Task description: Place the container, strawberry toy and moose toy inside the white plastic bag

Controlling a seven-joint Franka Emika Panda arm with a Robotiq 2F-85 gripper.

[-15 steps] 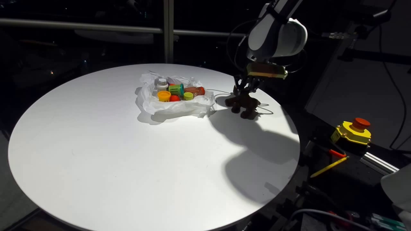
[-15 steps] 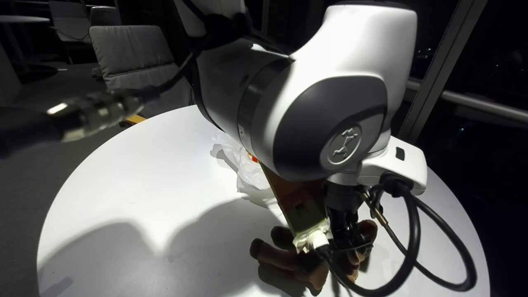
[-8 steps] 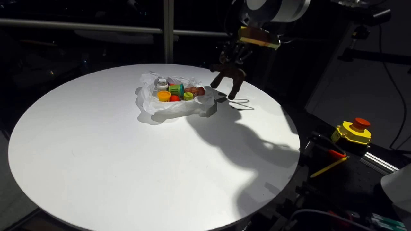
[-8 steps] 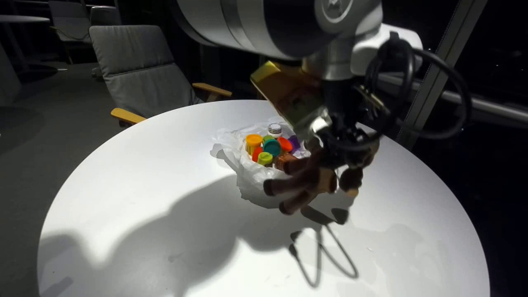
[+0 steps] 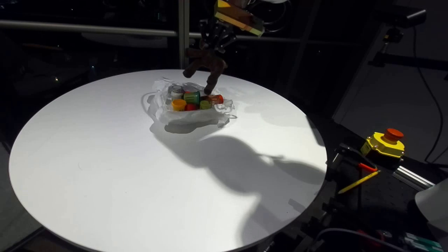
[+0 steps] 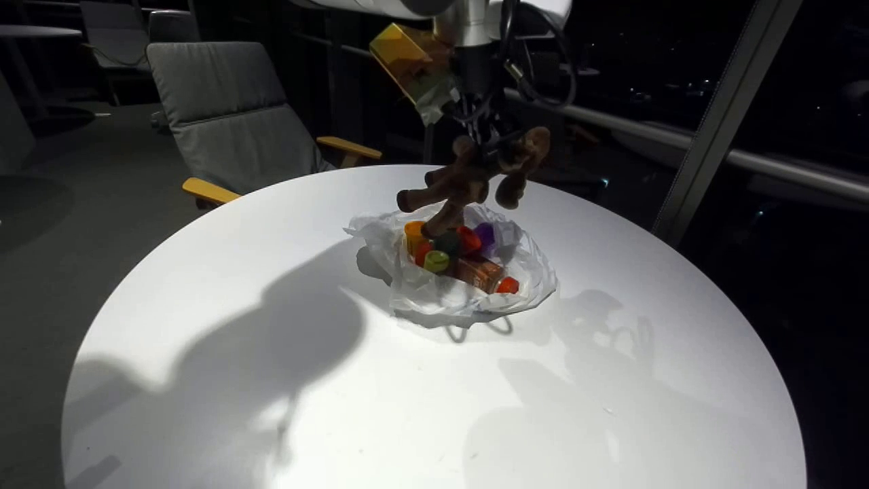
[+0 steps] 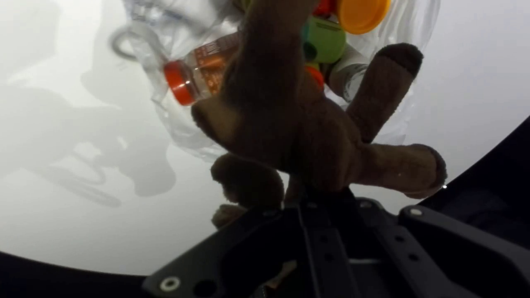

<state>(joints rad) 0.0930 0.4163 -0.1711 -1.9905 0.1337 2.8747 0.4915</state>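
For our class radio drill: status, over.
End effector shut on moose toy. Hanging above white plastic bag. Red-capped bottle, orange tub inside: possible obstruction.

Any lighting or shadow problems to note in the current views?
Both exterior views: broad shadows cross the bright white table, surroundings dim. In an exterior view, the dark moose toy partly merges with the blackness behind. Wrist view: the moose toy is mostly shaded, the white plastic bag partly fades into the table.

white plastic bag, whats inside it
Visible in the bag: orange tub, green tub, red-capped bottle, white bottle, lime-lidded jar, two red things, something purple. Whatever lies beneath is hidden, and the moose toy blocks part of the wrist view.
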